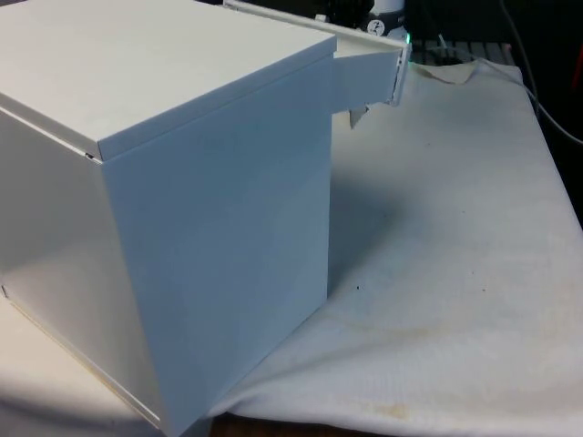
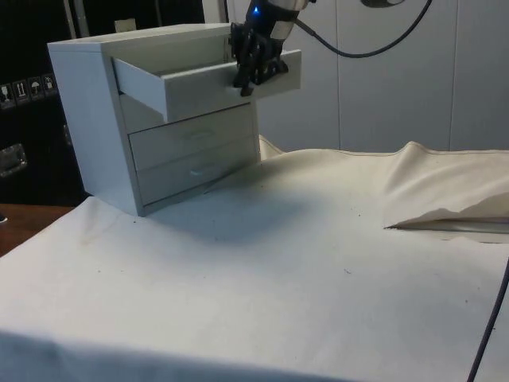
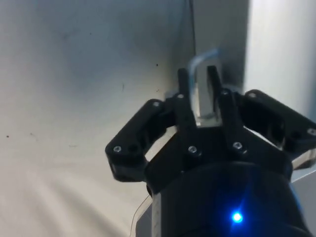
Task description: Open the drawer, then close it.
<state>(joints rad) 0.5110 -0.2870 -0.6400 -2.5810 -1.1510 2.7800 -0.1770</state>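
Observation:
A white chest of drawers (image 2: 91, 119) stands on the cloth, with its plain side and top (image 1: 182, 228) turned to the front view. Its top drawer (image 2: 191, 87) is pulled well out and juts past the chest's edge (image 1: 369, 73). Both lower drawers (image 2: 195, 139) are closed. My black gripper (image 2: 253, 68) is at the top drawer's front panel. In the wrist view my gripper (image 3: 198, 74) has its two fingers closed on the drawer's thin curved handle (image 3: 202, 58).
The white cloth (image 1: 437, 228) covers the table in front of the chest. It bunches into a raised fold (image 2: 445, 191) at the side view's right. A black cable (image 2: 374, 49) hangs from the arm above the drawer.

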